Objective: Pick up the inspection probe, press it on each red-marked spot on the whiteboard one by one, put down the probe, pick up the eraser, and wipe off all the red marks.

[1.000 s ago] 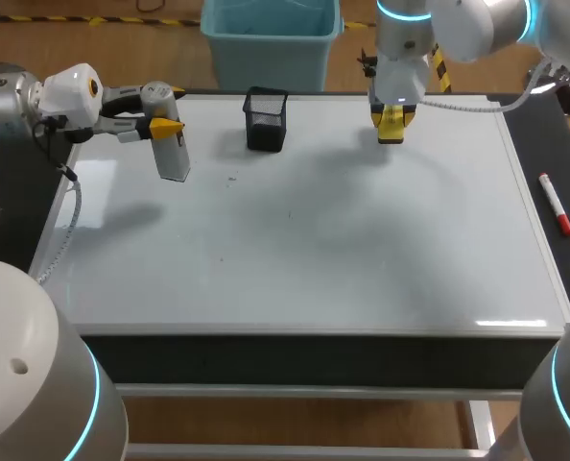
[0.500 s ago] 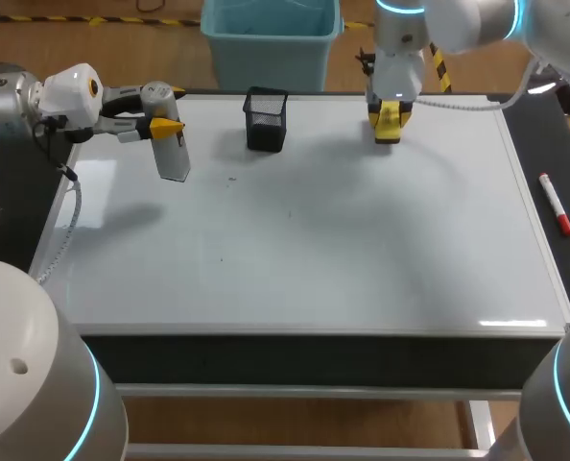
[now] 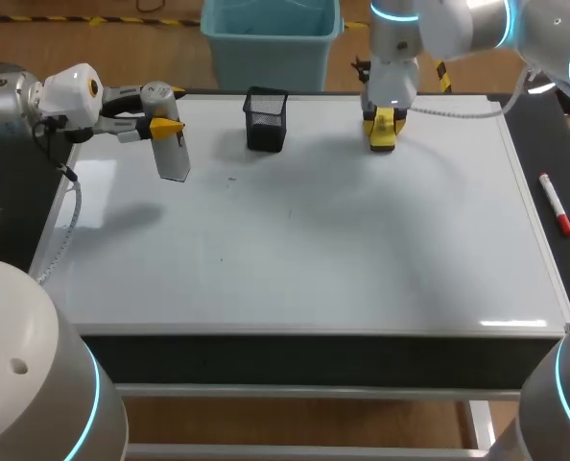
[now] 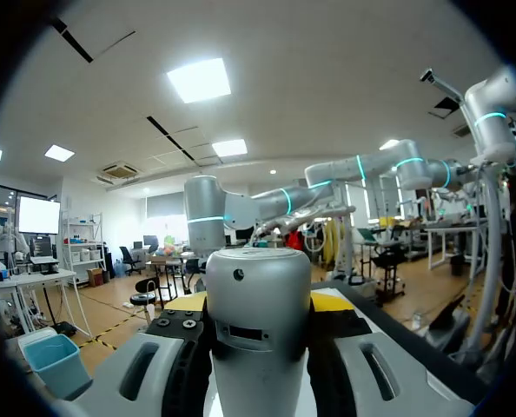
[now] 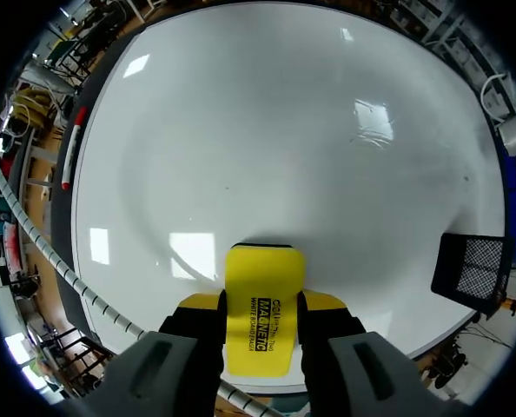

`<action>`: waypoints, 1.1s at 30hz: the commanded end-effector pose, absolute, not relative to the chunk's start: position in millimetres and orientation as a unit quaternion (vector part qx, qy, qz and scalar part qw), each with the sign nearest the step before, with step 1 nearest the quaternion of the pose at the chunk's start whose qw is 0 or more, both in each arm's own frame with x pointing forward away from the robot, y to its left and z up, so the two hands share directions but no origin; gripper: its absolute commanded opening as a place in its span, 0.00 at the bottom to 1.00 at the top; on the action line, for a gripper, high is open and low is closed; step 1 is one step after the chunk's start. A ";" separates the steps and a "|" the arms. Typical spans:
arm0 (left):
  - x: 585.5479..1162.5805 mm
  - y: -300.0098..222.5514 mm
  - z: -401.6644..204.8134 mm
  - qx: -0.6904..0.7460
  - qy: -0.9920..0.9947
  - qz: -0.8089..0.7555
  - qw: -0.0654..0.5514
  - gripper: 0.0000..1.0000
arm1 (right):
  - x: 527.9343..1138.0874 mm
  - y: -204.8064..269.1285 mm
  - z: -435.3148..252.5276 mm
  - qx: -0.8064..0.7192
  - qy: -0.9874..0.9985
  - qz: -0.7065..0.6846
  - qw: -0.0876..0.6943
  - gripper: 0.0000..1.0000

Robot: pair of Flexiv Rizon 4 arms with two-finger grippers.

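The grey inspection probe point(image 3: 173, 152) hangs tilted over the whiteboard's point(image 3: 295, 230) back left corner, with my left gripper point(image 3: 160, 126) shut on its upper end. In the left wrist view the probe point(image 4: 258, 321) fills the gap between the fingers of my left gripper point(image 4: 258, 306). My right gripper point(image 3: 385, 117) is shut on the yellow eraser point(image 3: 383, 132) near the board's back edge, right of centre. The right wrist view shows the eraser point(image 5: 265, 306) clamped in the right gripper point(image 5: 262, 304), low over the whiteboard point(image 5: 284, 130). I see no red marks on the board, only a few tiny dark specks.
A black mesh cup point(image 3: 266, 119) stands at the board's back edge between the two grippers, also visible as the mesh cup point(image 5: 471, 265) beside the right gripper. A red marker point(image 3: 556, 204) lies on the dark strip right of the board.
My right arm has shifted a little to the left along the back edge with the eraser in its grip. The left arm and probe have not moved.
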State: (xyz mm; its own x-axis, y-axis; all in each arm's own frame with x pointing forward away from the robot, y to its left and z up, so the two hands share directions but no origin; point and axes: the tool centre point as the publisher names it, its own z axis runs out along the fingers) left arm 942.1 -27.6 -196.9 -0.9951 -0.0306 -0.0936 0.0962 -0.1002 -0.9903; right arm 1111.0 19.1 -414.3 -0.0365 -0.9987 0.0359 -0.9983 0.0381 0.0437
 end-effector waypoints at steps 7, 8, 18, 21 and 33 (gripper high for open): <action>941.6 -27.7 -196.3 0.025 0.669 -0.742 0.044 0.00 | 1113.5 17.2 -420.1 0.694 -0.719 -0.006 0.033 0.00; 941.6 -27.7 -196.3 0.025 0.669 -0.742 0.044 0.00 | 1112.9 17.6 -420.7 0.694 -0.719 -0.006 0.033 0.00; 941.6 -27.7 -196.3 0.025 0.669 -0.742 0.044 0.00 | 1103.5 12.4 -408.1 0.678 -0.735 -0.004 0.015 1.00; 941.6 -27.7 -196.3 0.025 0.669 -0.742 0.044 0.00 | 1099.1 7.1 -397.3 0.667 -0.745 -0.001 0.000 1.00; 941.6 -27.7 -196.3 0.025 0.669 -0.742 0.044 0.00 | 1081.7 -25.2 -334.9 0.489 -0.861 -0.085 -0.108 1.00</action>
